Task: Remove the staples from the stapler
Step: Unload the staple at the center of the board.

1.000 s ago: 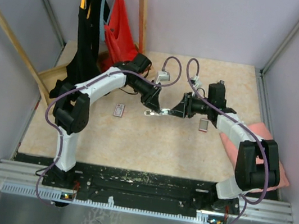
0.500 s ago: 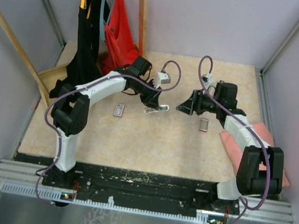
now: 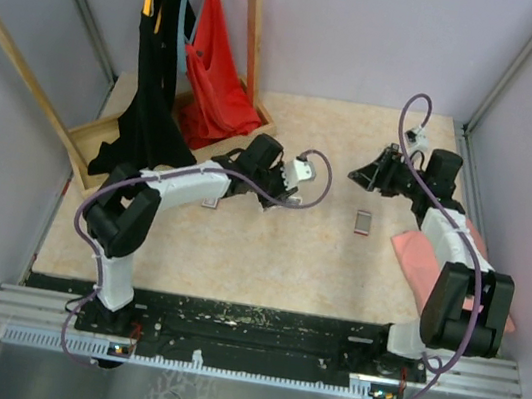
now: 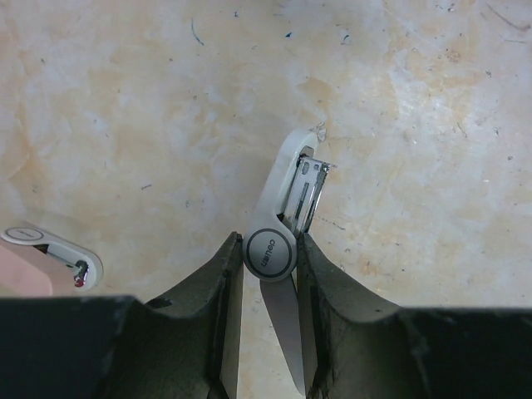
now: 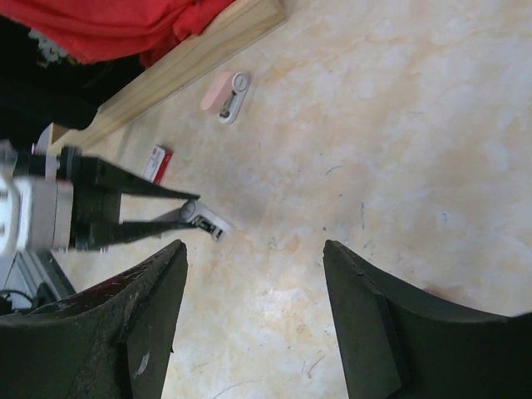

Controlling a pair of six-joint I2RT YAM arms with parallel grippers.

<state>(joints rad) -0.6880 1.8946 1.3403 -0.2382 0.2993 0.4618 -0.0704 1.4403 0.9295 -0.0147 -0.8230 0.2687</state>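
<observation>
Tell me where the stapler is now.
The stapler is clamped at its round hinge in the left gripper, mid-table in the top view, just right of the red-and-white box.

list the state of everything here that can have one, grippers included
pale grey slim stapler: clamped at its round hinge, metal magazine standing apart from the cover
left gripper: shut on the stapler
right gripper: open, holding nothing
staples: none visible, cannot tell if any are loaded
small pink-and-white oblong piece: lying on the table, untouched
small red-and-white box: lying flat
red garment: hanging from the wooden rack
</observation>
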